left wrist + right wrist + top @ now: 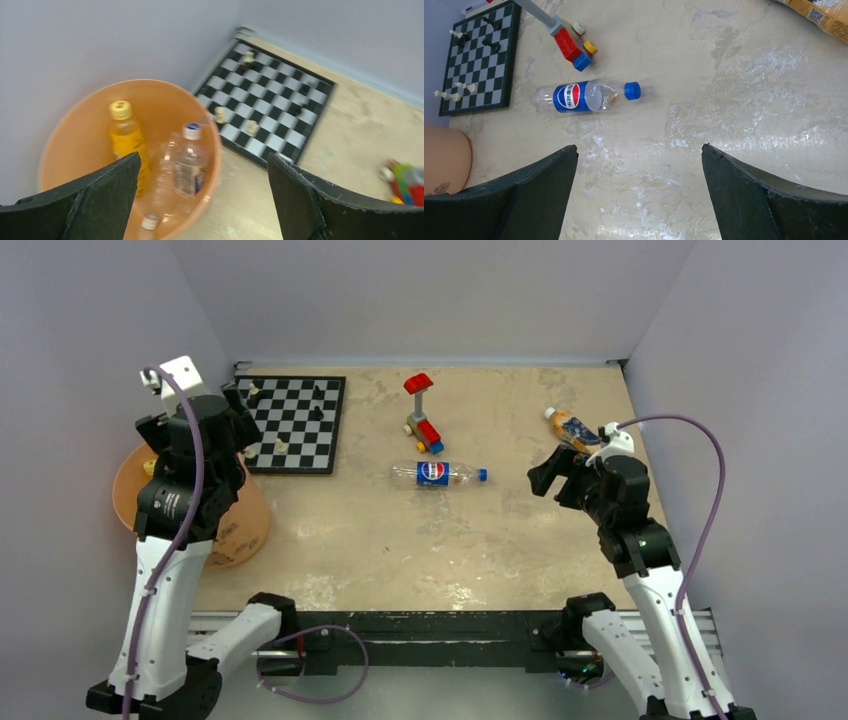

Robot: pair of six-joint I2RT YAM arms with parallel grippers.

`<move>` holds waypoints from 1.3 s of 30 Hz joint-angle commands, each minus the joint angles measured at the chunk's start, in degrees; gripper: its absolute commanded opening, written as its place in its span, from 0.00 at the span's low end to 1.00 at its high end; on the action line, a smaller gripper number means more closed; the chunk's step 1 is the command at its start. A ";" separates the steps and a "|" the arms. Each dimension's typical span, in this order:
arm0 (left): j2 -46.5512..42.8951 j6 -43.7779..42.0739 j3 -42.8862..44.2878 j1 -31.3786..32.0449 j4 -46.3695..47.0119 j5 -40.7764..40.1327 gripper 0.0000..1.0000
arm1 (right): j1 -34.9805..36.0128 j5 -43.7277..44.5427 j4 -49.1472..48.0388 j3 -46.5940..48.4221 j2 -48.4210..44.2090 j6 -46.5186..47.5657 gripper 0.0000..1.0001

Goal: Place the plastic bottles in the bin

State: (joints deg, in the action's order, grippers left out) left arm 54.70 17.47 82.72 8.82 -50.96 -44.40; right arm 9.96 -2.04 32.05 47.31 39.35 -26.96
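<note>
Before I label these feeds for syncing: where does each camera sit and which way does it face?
Top: above, behind the arms, looking down at the table; both arms show.
Left wrist: over the bin, looking in; the open left gripper shows.
Right wrist: above the table, facing the blue-capped bottle; the open right gripper shows.
All three share the chessboard.

The bin [75,120] stands at the left edge of the table [400,550], just before the chessboard [300,430]. The chessboard lies in the far left corner, with a few chess pieces [283,445] on it. Three bottles lie in the bin (all side by side): the first bottle [127,145], the second bottle [190,167] and the third bottle [159,195] between them. The toy [428,432] stands near the middle of the far edge. Just before it, the fourth bottle [438,473] lies at the table's middle. The fifth bottle [572,428] lies near the right edge, in the far half.
</note>
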 commanded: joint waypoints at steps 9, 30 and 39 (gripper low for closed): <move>22.46 18.70 3.71 28.96 -0.11 16.31 1.00 | -0.11 3.11 -0.63 0.30 -1.40 -1.07 0.99; 48.46 73.35 6.15 31.61 -4.33 23.72 0.99 | -0.13 3.96 0.15 2.35 1.10 -0.53 0.99; 53.55 76.58 3.64 31.62 9.41 27.42 0.99 | -0.11 4.03 1.48 2.36 0.65 0.90 0.99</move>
State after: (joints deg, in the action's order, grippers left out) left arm 106.94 88.82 86.54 40.27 -49.39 -17.78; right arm 9.96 0.82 33.26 47.35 40.40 -27.18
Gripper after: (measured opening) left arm 0.994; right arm 0.985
